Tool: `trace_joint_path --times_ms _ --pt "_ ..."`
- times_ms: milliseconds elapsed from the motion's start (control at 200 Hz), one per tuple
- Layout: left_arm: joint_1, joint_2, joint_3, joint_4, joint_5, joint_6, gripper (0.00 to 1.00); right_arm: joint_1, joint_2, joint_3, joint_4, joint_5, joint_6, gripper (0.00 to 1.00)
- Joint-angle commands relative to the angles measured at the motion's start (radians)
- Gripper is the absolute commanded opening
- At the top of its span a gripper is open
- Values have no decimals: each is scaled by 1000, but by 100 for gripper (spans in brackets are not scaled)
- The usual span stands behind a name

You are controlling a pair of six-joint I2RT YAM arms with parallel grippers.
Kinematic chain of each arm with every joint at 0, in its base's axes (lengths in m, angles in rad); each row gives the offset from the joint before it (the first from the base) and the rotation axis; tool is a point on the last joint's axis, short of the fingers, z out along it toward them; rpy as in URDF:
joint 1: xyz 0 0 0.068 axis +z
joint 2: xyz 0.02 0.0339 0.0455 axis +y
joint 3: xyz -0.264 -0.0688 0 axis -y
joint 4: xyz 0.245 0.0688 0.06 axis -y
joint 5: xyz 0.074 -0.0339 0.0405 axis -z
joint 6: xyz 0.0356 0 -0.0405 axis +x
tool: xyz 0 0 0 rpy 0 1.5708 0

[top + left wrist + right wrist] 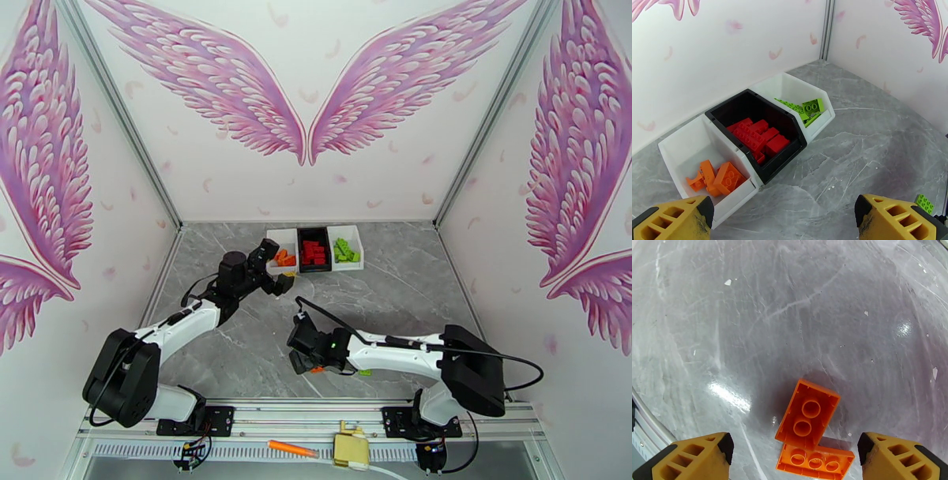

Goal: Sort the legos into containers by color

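Right gripper (pixel 794 445) over two orange bricks (pixel 805 425)
My jaws stand wide, gripping nothing: the near brick (pixel 815 462) lies lengthwise between my fingers on the table (pixel 750 319), the tilted brick (pixel 809 409) touching it just beyond. My left gripper (pixel 784 211) hangs open, empty, by the orange bin (pixel 675 146).

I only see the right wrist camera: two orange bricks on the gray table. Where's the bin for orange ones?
Observer: It's the white bin at the left end of the row, at the far side of the table, with orange bricks inside.
Operator: Is the other arm in the way?
Observer: The left gripper hangs just in front of that bin, jaws open and empty.
Operator: Any other bricks left out?
Observer: One green brick lies on the table beside the right arm.
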Motion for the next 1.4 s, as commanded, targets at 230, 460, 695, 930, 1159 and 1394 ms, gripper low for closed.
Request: trace_joint_path --times_ms 230,460,695,930,1159,1394 --pt "-5 25 46 15 15 -29 99 -15 87 56 -60 2 29 63" --pt "-12 28 52 12 13 -31 99 -30 110 58 -41 -11 11 42" --pt "-28 0 55 -19 -6 -29 99 -51 84 43 -10 -17 1 24" --pt "-38 -95 0 -26 -68 -45 99 -78 -5 19 36 17 -7 22" --pt "-47 -225 -65 -89 -123 -52 99 -171 -90 9 131 56 -91 22" --pt "-70 -374 -132 -201 -212 -48 99 -314 -72 79 254 29 -229 22"
